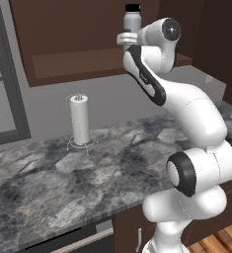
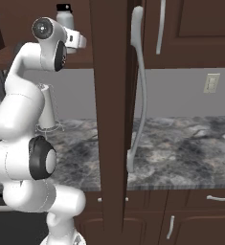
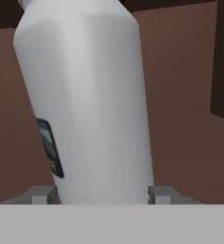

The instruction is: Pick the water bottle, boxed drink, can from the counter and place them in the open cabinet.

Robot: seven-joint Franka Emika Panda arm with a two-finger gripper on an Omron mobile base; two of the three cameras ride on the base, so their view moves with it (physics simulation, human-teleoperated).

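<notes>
The water bottle (image 1: 132, 21), pale grey-white with a black cap, is raised in front of the open cabinet (image 1: 68, 29), above its inner shelf (image 1: 73, 62). My gripper (image 1: 127, 39) is shut on the bottle's lower body. In the hand view the water bottle (image 3: 89, 95) leans slightly, and the fingers (image 3: 39, 194) press against both sides of its base, with the cabinet's brown back wall behind. From the right, the water bottle (image 2: 64, 16) stands above the gripper (image 2: 73, 40) inside the cabinet opening. The boxed drink and the can are out of view.
A white paper towel roll (image 1: 79, 120) on a wire stand sits on the grey marbled counter (image 1: 63, 173) below the cabinet. The open cabinet door (image 2: 109, 95), with a long silver handle (image 2: 138, 91), hangs just right of the arm. A window frame (image 1: 9, 89) lies to the left.
</notes>
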